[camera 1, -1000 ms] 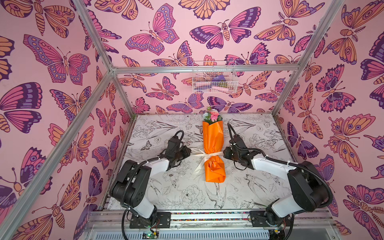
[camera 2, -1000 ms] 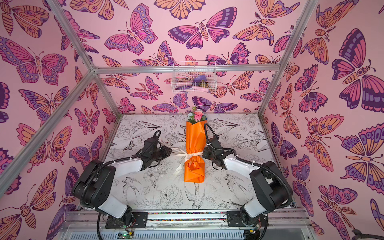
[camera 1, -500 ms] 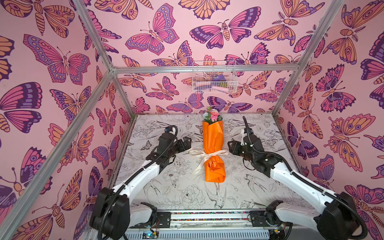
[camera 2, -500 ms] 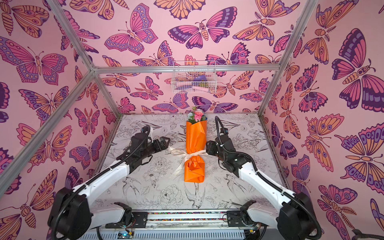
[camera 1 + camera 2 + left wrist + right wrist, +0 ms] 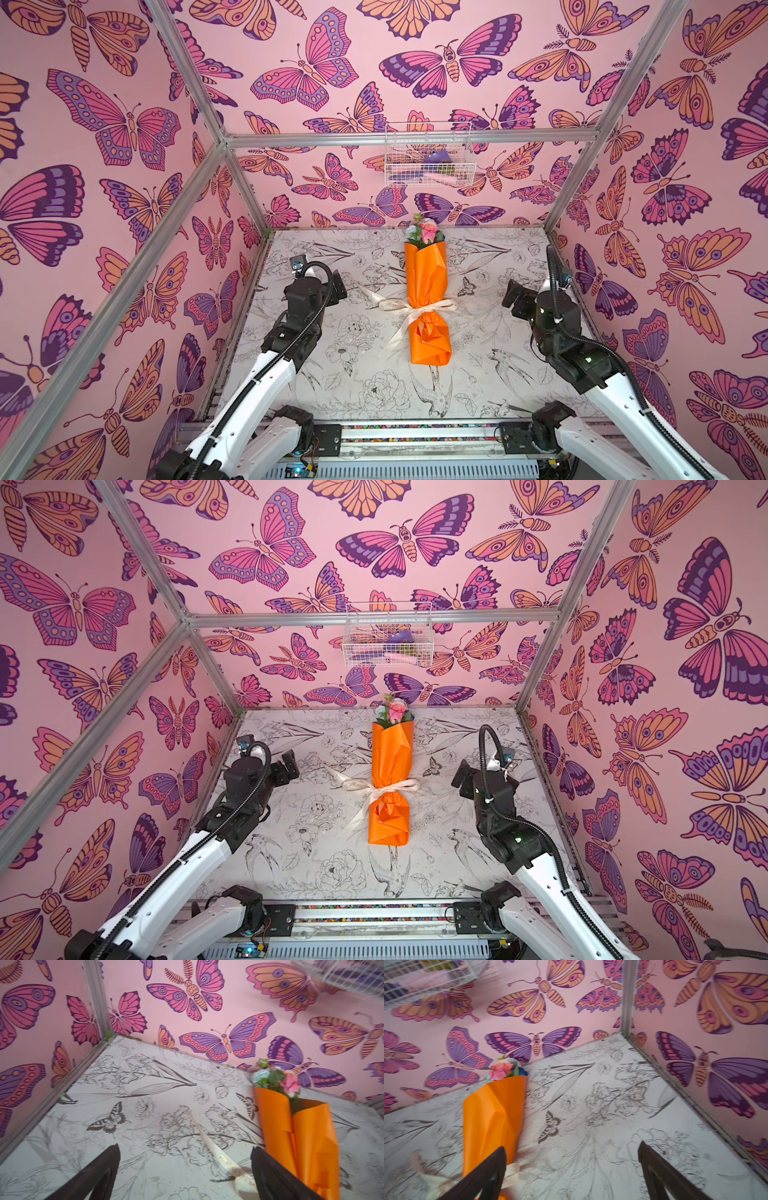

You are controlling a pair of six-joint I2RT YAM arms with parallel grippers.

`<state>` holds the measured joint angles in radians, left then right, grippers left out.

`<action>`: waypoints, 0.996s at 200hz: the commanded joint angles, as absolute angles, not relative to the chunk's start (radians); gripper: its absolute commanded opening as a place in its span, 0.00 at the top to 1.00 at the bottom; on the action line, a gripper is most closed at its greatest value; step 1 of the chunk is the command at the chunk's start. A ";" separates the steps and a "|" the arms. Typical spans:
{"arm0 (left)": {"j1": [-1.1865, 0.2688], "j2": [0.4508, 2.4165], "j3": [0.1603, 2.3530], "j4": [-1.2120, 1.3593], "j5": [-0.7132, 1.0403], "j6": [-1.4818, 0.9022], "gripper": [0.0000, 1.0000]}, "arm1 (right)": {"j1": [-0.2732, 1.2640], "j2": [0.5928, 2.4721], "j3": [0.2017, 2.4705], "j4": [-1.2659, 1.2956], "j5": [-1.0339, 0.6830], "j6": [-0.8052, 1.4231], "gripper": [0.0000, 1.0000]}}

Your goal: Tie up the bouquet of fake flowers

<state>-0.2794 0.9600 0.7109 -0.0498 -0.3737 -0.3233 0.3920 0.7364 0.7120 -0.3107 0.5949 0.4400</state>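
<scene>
The bouquet of fake flowers [image 5: 426,286] [image 5: 390,762] lies lengthwise mid-table in both top views. It is wrapped in orange paper, with pink and white blooms toward the back wall. A cream ribbon [image 5: 415,309] [image 5: 376,789] is tied in a bow round its lower third. My left gripper [image 5: 337,286] [image 5: 291,764] hovers to its left, open and empty. The right gripper [image 5: 512,294] [image 5: 461,777] is off to the right, also open and empty. In the left wrist view a ribbon tail [image 5: 216,1151] lies on the table under the open left gripper [image 5: 185,1148], beside the bouquet [image 5: 307,1136]. The right gripper [image 5: 573,1146] shows bare table between its fingers, with the bouquet [image 5: 492,1113] to one side.
A white wire basket [image 5: 428,156] holding purple and pink items hangs on the back wall. Butterfly-patterned walls with aluminium posts [image 5: 575,166] close in the table on three sides. The arm bases sit on a rail [image 5: 415,432] at the front edge.
Both grippers have opened and drawn back from the ribbon at the bouquet's sides, out toward the side walls. The tied bow and the bouquet stay in place.
</scene>
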 commanded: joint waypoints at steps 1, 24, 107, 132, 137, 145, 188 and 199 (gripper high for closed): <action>-0.237 0.983 0.672 -0.009 -0.450 -0.225 0.00 | 0.318 0.747 0.668 -0.305 0.710 0.356 0.01; -0.170 1.003 0.598 0.071 -0.432 -0.183 0.00 | 0.240 0.765 0.598 -0.202 0.706 0.323 0.01; 0.006 1.198 0.283 0.637 -0.186 -0.038 0.00 | 0.182 0.861 0.336 0.329 0.700 0.026 0.01; 0.014 1.252 0.269 0.771 -0.099 -0.003 0.00 | 0.172 0.894 0.321 0.359 0.683 0.041 0.01; 0.015 1.263 0.263 0.811 -0.084 0.003 0.00 | 0.167 0.902 0.321 0.363 0.673 0.041 0.01; 0.015 1.308 0.253 0.866 -0.057 0.009 0.00 | 0.164 0.915 0.321 0.366 0.655 0.040 0.01; 0.016 1.563 0.266 1.111 0.019 0.031 0.00 | 0.157 0.969 0.309 0.426 0.616 0.039 0.01; 0.017 1.520 0.297 0.970 0.048 0.030 0.00 | 0.155 0.980 0.302 0.444 0.619 0.050 0.01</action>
<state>0.0086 1.5349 0.2649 0.9508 -0.0380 0.0017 0.1650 0.9646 0.3191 0.3611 0.6350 0.0517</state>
